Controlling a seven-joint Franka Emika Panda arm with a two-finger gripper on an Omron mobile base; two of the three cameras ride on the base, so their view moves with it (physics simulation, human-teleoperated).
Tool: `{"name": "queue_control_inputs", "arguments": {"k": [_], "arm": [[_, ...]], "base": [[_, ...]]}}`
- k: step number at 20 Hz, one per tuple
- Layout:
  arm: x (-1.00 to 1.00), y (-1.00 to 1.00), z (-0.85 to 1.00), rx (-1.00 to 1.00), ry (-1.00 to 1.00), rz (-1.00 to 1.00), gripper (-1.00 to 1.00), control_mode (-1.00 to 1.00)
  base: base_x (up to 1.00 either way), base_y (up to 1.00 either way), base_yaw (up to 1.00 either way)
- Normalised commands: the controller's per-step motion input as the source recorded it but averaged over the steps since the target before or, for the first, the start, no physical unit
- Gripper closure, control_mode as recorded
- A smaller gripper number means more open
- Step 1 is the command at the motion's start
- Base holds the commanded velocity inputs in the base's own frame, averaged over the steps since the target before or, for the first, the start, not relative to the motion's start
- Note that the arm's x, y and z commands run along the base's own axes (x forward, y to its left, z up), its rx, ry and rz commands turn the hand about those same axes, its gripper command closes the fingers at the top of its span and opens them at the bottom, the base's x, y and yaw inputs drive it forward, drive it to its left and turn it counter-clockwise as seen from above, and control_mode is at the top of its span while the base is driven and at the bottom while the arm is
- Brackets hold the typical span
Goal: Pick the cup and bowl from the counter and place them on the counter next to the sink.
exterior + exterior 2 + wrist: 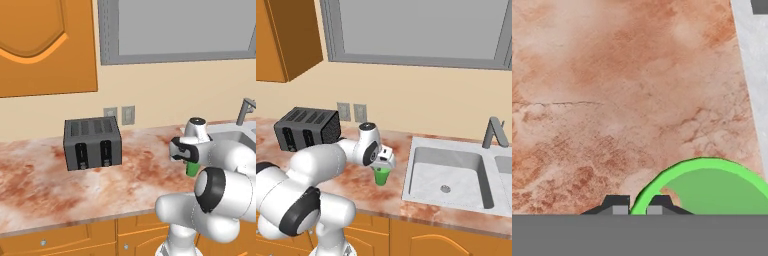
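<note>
My gripper (383, 166) is shut on the rim of a green cup (381, 176), which hangs below the hand, low over the counter (387, 202) just left of the sink (421, 150). From the left base view the cup (191, 169) peeks out under the gripper (188, 161), partly hidden by the arm. In the hand view the two fingertips (616, 205) pinch the cup's green rim (712, 192) above the marbled stone (612, 100). I cannot tell whether the cup touches the counter. The bowl is out of view.
A dark four-slot toaster (92, 143) stands at the back of the counter, left of the arm, also in the right base view (306, 128). The grey tap (495, 131) rises behind the sink. Wall sockets (120, 115) sit above the counter. The sink's grey rim (754, 75) runs along the hand view's right side.
</note>
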Motion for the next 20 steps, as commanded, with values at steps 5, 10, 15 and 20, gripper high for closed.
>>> {"name": "queue_control_inputs", "arguments": {"k": [5, 10, 15, 20], "arm": [[0.00, 0.00, 0.00, 0.00, 0.00, 0.00, 1.00, -1.00], [0.00, 0.00, 0.00, 0.00, 0.00, 0.00, 1.00, -1.00], [0.00, 0.00, 0.00, 0.00, 0.00, 0.00, -1.00, -1.00], [0.00, 0.00, 0.00, 0.00, 0.00, 0.00, -1.00, -1.00]], "base": [[0.00, 0.00, 0.00], [0.00, 0.00, 0.00], [0.00, 0.00, 0.00], [0.00, 0.00, 0.00]]}}
